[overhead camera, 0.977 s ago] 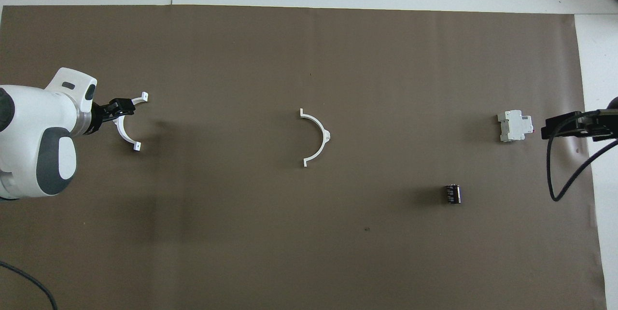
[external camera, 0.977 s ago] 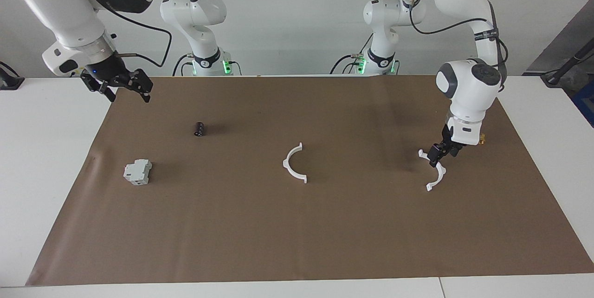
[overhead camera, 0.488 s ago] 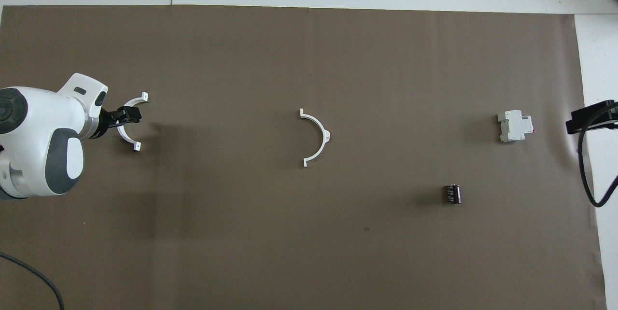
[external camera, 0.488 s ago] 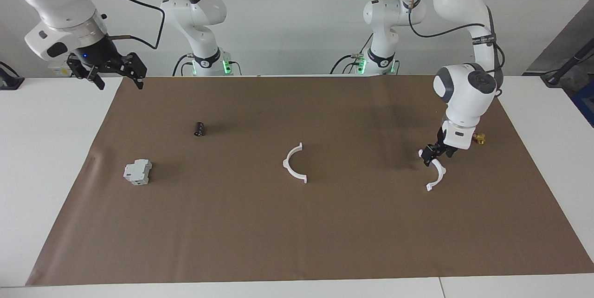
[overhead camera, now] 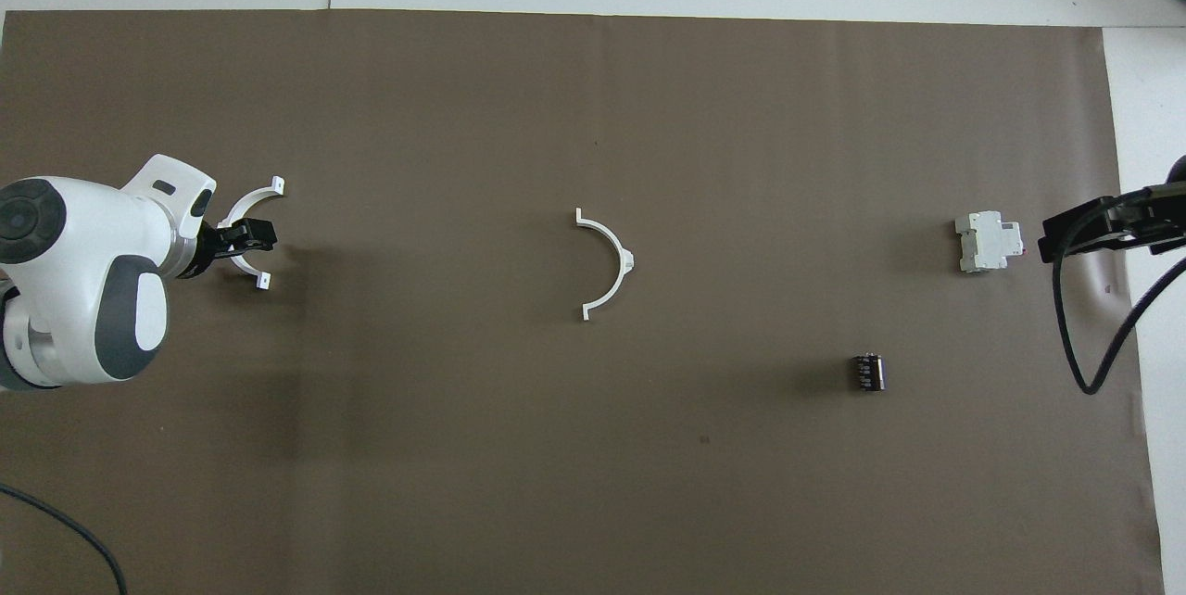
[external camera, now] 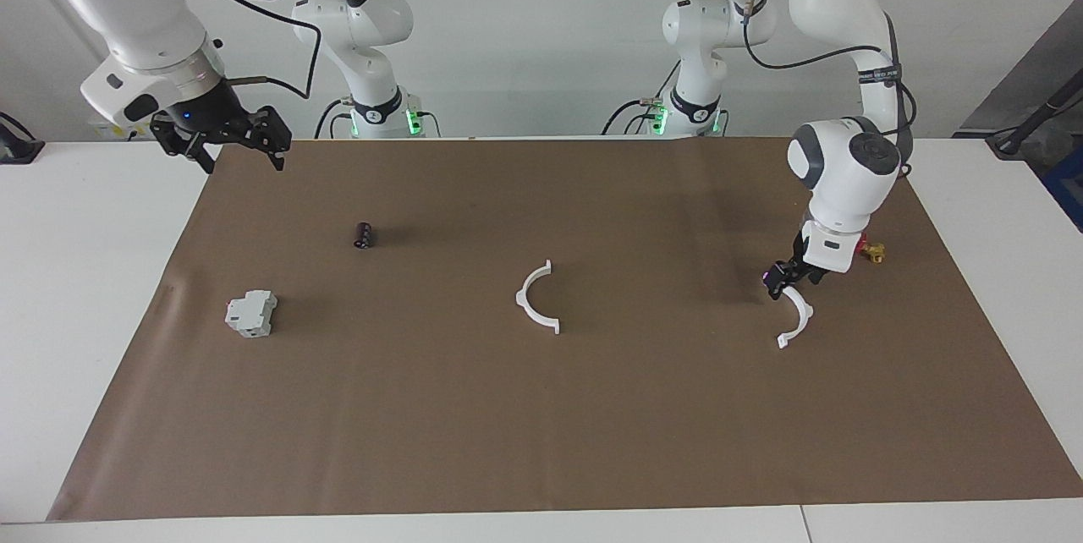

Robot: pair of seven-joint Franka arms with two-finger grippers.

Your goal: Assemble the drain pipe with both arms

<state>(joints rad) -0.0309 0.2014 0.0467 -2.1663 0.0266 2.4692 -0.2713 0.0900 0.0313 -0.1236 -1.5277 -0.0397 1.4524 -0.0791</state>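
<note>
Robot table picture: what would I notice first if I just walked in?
Two white half-rings on the brown mat: one lies alone mid-mat, the other at the left arm's end with the left gripper down at it. The right gripper hangs open in the air above the mat's side edge.

White half-rings (external camera: 538,300), black cylinder (external camera: 363,235), grey-white block (external camera: 250,314), brown mat (external camera: 541,425).

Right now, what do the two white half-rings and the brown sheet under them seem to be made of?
Half-ring at the left gripper, the one toward the left arm's end: thin, evenly white, keeps its curve, so probably moulded plastic, matte.
Half-ring mid-table: same look, likely the same plastic.
Brown sheet: flat, dull, faintly creased near one edge; seemingly paper.
</note>
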